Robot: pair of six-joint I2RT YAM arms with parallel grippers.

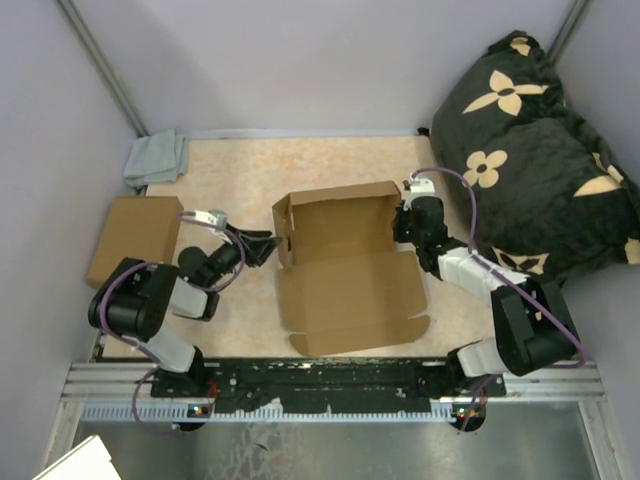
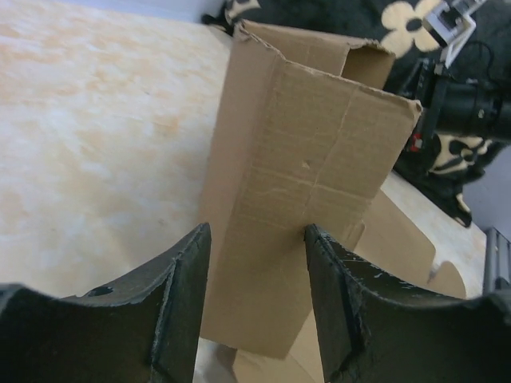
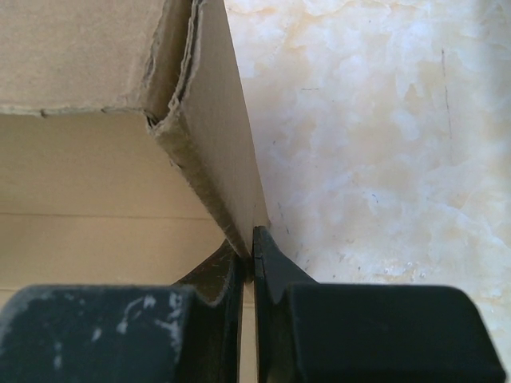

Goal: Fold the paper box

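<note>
The paper box [image 1: 345,270] lies in the middle of the top view, on the pale marbled table [image 1: 240,180], and it is only partly folded. Its upper half has the walls standing up, and its lower half is flat on the table, with small flaps at the lower edge. My left gripper [image 1: 262,247] is at the left side of the box, just beside the standing left wall. In the left wrist view my two fingers [image 2: 180,295] are spread apart, and the upright brown flap stands in the gap beyond them. I cannot tell if they touch it. My right gripper [image 1: 403,215] is at the upper right corner of the box. In the right wrist view its fingers [image 3: 271,271] are closed tightly on the thin edge of the right wall, so I am pinching the cardboard there. A black pillow [image 1: 540,160] with beige flowers fills the upper right of the top view. A grey cloth [image 1: 157,158] is in the upper left corner of the table, and a flat cardboard piece [image 1: 135,238] lies below it, at the left edge.
</note>
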